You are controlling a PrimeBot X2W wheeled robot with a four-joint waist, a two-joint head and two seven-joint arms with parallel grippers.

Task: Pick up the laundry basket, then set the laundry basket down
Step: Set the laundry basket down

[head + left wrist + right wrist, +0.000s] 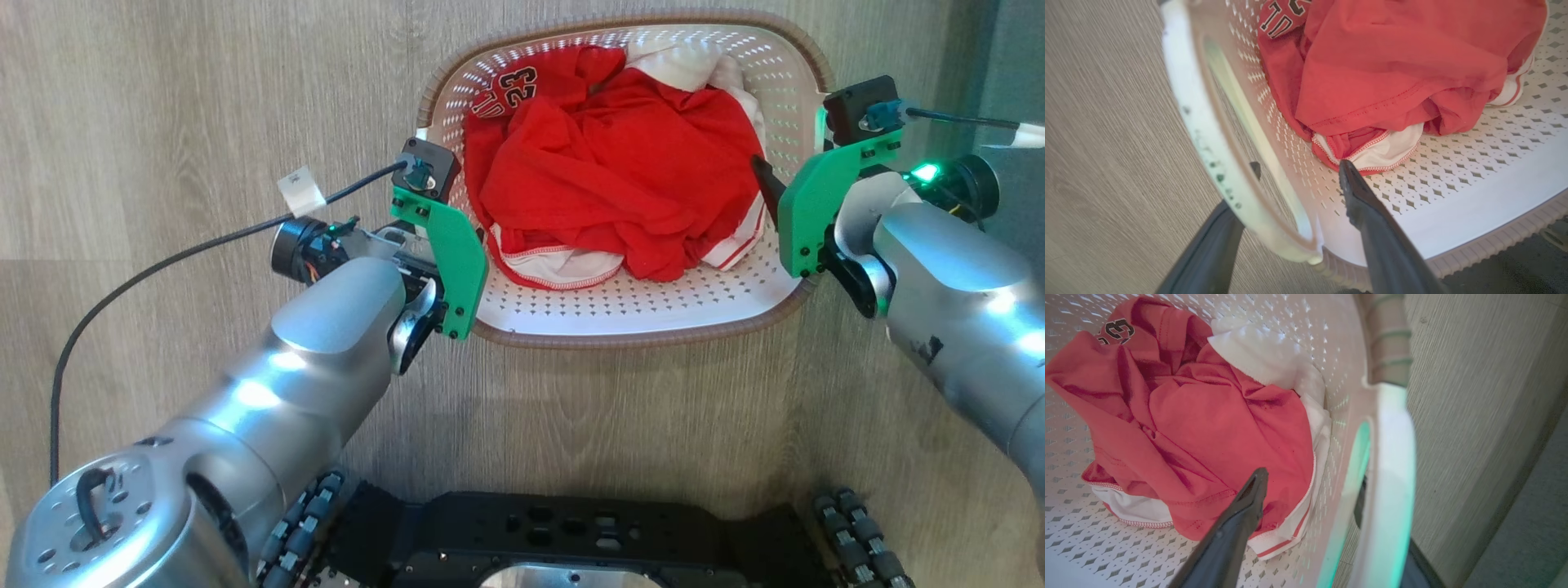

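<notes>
Left gripper (pixel 1300 167) is released, its fingers spread wide astride the left white handle (pixel 1182 106) of the laundry basket (pixel 620 304). Right gripper (pixel 1310 479) is released too, astride the right handle (pixel 1392 477). The basket sits between them on the wooden floor (pixel 163 98), with a red jersey (pixel 620 163) inside.
</notes>
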